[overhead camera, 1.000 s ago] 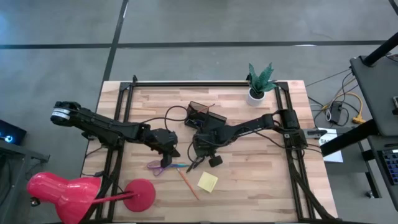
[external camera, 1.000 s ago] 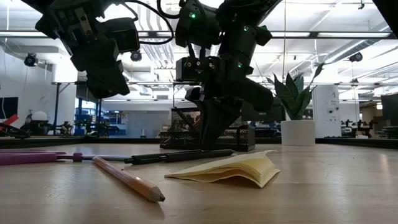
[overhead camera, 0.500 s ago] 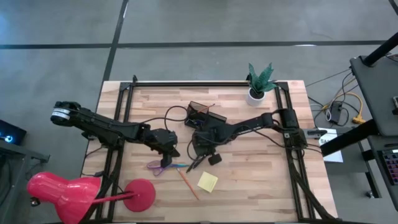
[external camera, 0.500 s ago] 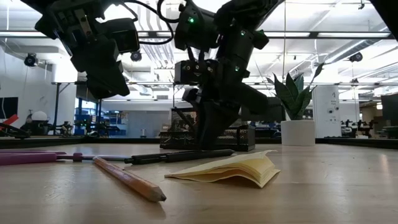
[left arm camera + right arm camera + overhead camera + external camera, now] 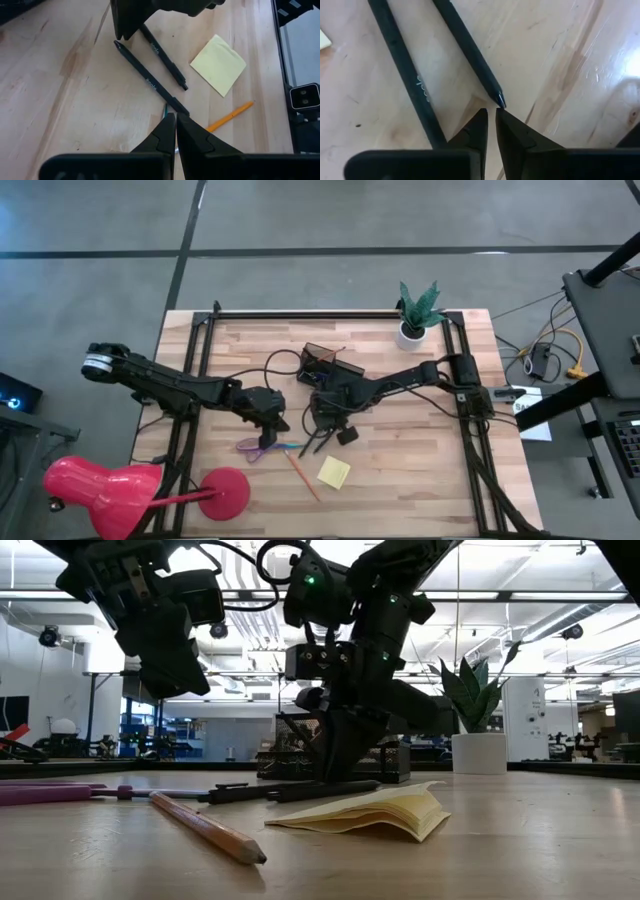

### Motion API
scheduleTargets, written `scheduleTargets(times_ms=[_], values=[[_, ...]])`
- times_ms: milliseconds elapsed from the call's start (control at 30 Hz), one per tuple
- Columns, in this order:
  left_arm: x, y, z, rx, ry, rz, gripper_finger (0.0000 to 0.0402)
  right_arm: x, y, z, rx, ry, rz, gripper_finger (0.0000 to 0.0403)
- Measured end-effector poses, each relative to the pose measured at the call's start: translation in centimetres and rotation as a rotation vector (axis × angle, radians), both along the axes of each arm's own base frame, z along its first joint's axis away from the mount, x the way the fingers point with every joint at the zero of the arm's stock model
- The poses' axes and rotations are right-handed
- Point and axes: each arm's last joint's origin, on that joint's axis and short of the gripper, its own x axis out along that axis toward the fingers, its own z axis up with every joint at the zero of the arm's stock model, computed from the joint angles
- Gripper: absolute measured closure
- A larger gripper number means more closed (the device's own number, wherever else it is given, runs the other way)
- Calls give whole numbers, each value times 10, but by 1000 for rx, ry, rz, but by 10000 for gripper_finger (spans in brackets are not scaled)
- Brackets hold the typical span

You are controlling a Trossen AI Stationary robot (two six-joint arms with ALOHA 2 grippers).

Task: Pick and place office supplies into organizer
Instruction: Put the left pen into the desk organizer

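Observation:
Two black pens [image 5: 312, 443] lie side by side on the wooden table, also seen in the right wrist view [image 5: 470, 50] and the left wrist view [image 5: 150, 82]. My right gripper [image 5: 324, 430] points down at them, shut, with its fingertips [image 5: 490, 114] at the point of one pen. My left gripper [image 5: 268, 423] hangs shut above the table [image 5: 185, 690], over the purple scissors [image 5: 252, 447]. An orange pencil [image 5: 302, 476] and a yellow sticky-note pad [image 5: 334, 472] lie flat nearer the near edge. The mesh organizer [image 5: 325, 363] stands beyond the right gripper. My right gripper comes from above, pointing down, and its shut fingertips [image 5: 345, 772] reach the table top right beside the pointed tip [image 5: 500, 102] of one black pen. I cannot tell whether a finger touches that tip. Both pens lie flat on the table.
A potted plant [image 5: 415, 315] stands at the far right corner. A red desk lamp [image 5: 110, 495] with its round base [image 5: 225, 492] sits at the near left. Black cables [image 5: 285, 365] loop by the organizer. Bare wood lies right of the pad.
My right gripper has shifted a little at the pens, its fingertips staying down at the table. The two pens, which lay nearly in one line, have come apart; one has slid sideways and they now lie slightly spread.

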Motion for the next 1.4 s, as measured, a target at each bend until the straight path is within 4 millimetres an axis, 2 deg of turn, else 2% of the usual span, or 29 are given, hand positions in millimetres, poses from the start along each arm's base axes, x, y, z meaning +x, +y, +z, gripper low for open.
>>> scheduleTargets(times_ms=[167,400,833,1067,1267,1400], values=[[0,0,0,4,0,4,402,-1,0,-1,-14,2,0,376],[0,0,0,4,-1,4,402,7,0,11,-42,-47,64,376],[0,0,0,7,0,8,402,1,2,4,6,18,115,376],[0,0,0,8,-1,10,402,2,1,7,13,19,96,376],[0,0,0,9,-1,10,402,5,-1,10,166,25,20,376],[0,0,0,9,-1,11,402,6,-6,3,172,38,-14,376]])
